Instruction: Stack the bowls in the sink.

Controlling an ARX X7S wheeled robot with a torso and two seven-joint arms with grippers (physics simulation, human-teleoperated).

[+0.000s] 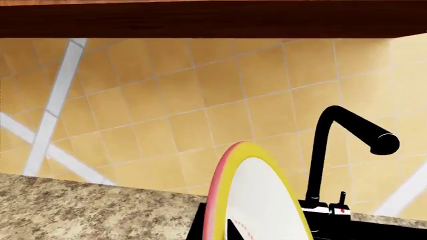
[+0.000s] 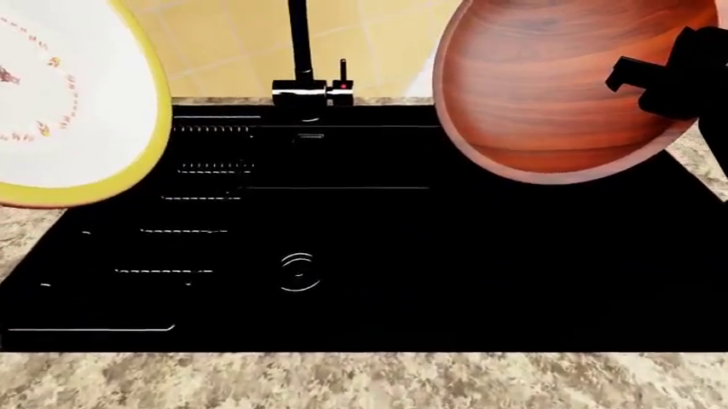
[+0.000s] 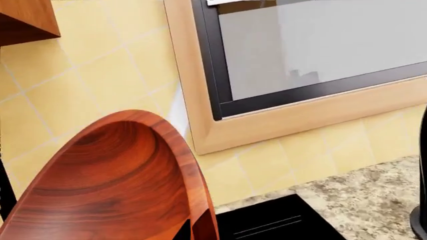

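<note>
Bowls both held up above the large glossy black rectangular sink (image 2: 376, 256), neither lying in the basin; wide shallow white bowl with yellow rim and small red marks (image 2: 63, 102) tilted on edge at the left claw's side, that claw's dark fingertips at its rim in the left wrist view, seemingly pinching it; same bowl edge-on in the left wrist view (image 1: 257, 200), tall black faucet (image 1: 333, 150) beyond it; deep reddish-brown wood-grain bowl (image 2: 557, 85) tilted, hollow facing the head camera, right claw (image 2: 677, 77) dark at its rim, seemingly pinching it; wood bowl (image 3: 113, 185) close under the right wrist camera, speckled beige granite countertop (image 3: 360, 200) past it.
</note>
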